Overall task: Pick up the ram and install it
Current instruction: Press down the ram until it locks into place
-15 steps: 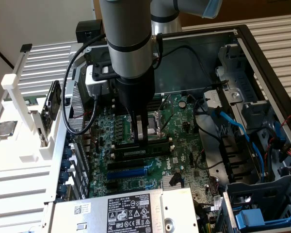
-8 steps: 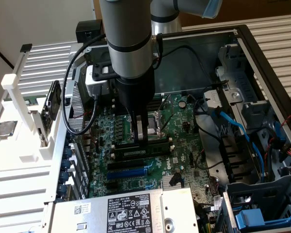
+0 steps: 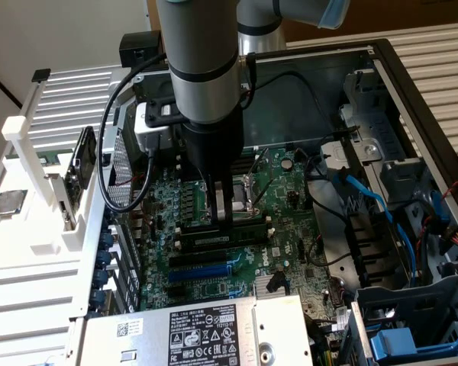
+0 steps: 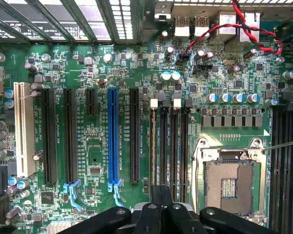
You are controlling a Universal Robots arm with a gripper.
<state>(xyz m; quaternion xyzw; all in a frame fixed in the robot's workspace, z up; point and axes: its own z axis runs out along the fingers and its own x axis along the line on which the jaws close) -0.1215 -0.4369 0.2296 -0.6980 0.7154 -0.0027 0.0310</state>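
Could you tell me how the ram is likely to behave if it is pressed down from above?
The ram is a thin green board standing on edge on the motherboard, so it is probably stiff along its length but could tilt sideways. It looks light, and likely fragile under uneven force.

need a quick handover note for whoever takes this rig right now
Gripper: shut, low over the motherboard, fingertips down at the memory slots beside the empty CPU socket.
Ram: a green stick lies along the slot nearest the expansion slots, right at the fingertips; whether it is still gripped or merely pressed I cannot tell.
Done: ram picked up and brought to the slot.
Left: seating is unconfirmed; whether the slot latches are closed cannot be made out.
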